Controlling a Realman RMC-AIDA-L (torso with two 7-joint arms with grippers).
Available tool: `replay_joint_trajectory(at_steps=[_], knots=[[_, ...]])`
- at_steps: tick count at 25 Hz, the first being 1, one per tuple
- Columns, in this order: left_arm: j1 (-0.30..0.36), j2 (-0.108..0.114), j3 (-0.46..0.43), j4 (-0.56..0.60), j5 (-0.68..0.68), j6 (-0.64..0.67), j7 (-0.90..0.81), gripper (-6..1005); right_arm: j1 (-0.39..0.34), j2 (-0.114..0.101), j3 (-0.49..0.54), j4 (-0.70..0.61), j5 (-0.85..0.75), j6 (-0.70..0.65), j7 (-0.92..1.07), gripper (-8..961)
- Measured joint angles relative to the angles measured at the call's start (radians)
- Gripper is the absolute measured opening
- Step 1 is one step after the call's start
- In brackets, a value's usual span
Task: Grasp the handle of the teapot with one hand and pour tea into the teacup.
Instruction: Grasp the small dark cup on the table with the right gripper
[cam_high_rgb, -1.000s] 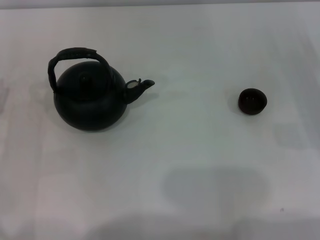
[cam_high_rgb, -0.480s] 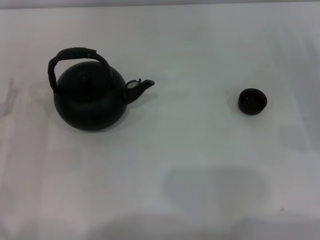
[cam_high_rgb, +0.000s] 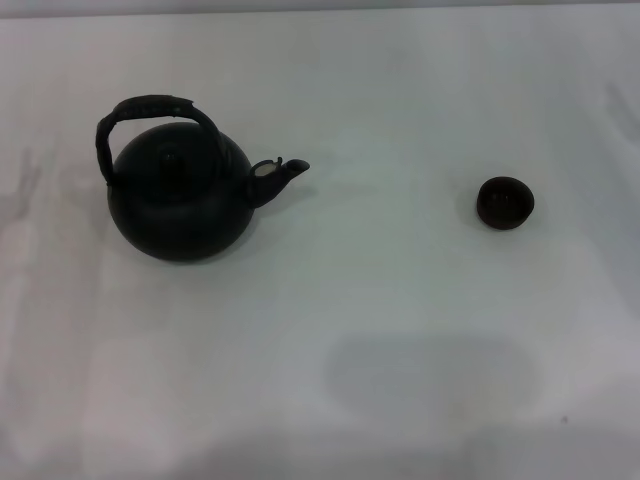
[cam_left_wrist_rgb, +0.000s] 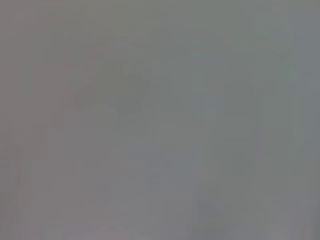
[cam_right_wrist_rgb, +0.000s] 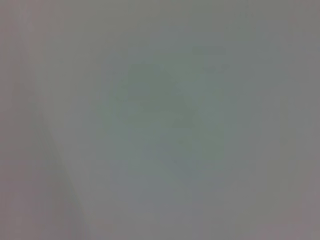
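Note:
The round matte black teapot (cam_high_rgb: 180, 200) stands upright on the white table (cam_high_rgb: 380, 300) at the left of the head view, its short spout (cam_high_rgb: 283, 172) pointing right. Its arched dark handle (cam_high_rgb: 150, 108) loops over the knobbed lid. The tiny dark teacup (cam_high_rgb: 504, 202) stands upright at the right, well apart from the teapot. Neither gripper shows in the head view. Both wrist views show only plain grey surface, with no fingers and no task object.
The white table fills the head view up to its far edge (cam_high_rgb: 320, 12) at the top. A faint grey shadow (cam_high_rgb: 430, 375) lies on the table near the front middle.
The teapot and teacup have not moved. Faint shadows at the left and right edges of the table have shifted slightly.

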Motion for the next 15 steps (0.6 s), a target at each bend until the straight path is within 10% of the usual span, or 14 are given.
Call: replay_joint_trajectory(at_steps=[7, 15], knots=[[-0.002, 0.003, -0.002, -0.002, -0.002, -0.008, 0.0, 875, 0.093, -0.054, -0.086, -0.355, -0.413, -0.304, 0.49, 804], [-0.022, 0.005, -0.003, -0.024, -0.006, -0.023, 0.0, 874, 0.259, -0.135, -0.088, -0.501, -0.82, -0.209, 0.905, 802]])
